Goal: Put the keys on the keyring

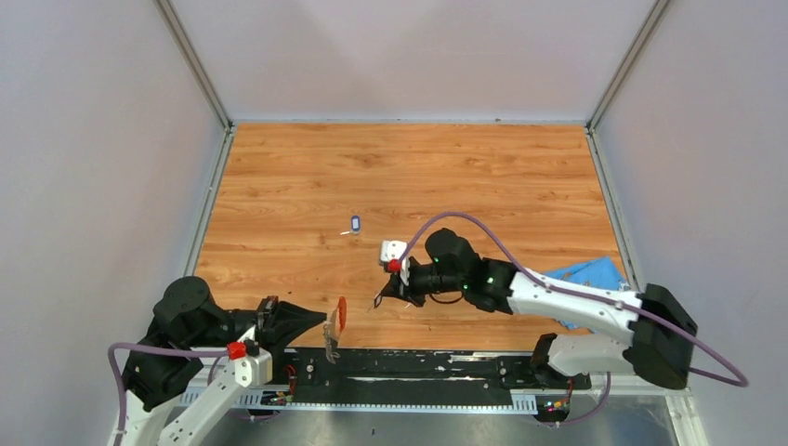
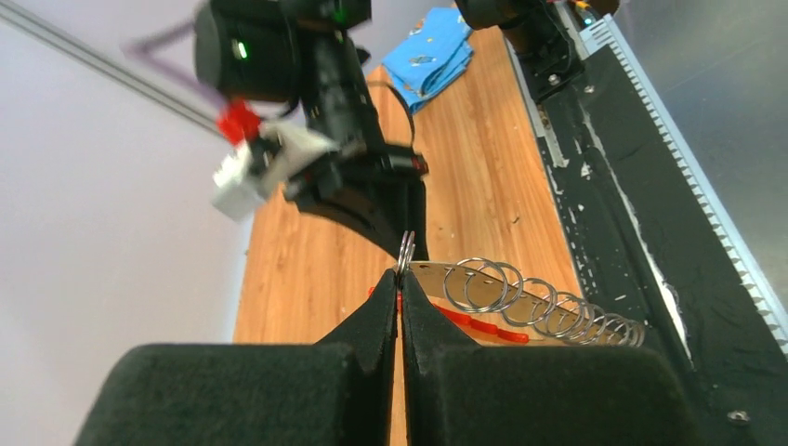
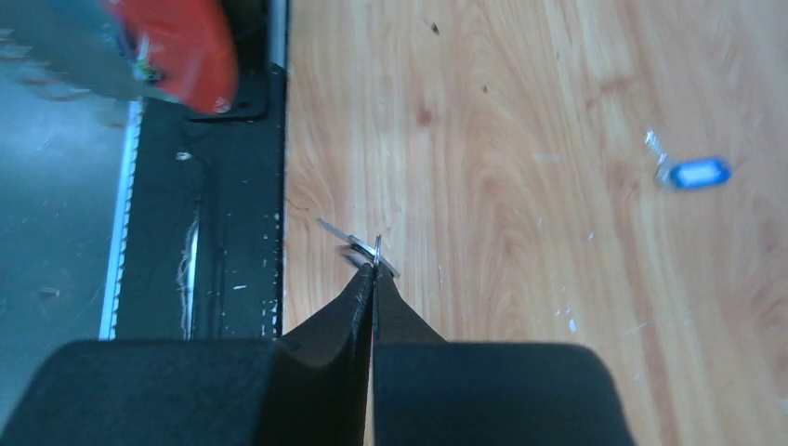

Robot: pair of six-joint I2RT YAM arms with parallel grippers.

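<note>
Clamping keyring (image 2: pixel 483 327) by its end ring in left gripper (image 2: pixel 401 279), jaws fully closed, high over front edge of table (image 1: pixel 418 177). Pinching small silvery key (image 3: pixel 358 243) in right gripper (image 3: pixel 374 274), also fully closed, just beside keyring; head not visible. Leaving blue key (image 1: pixel 356 223) lying mid-table, well apart. Risking thin key twisting or slipping in pinch, missing ring gap.
</note>
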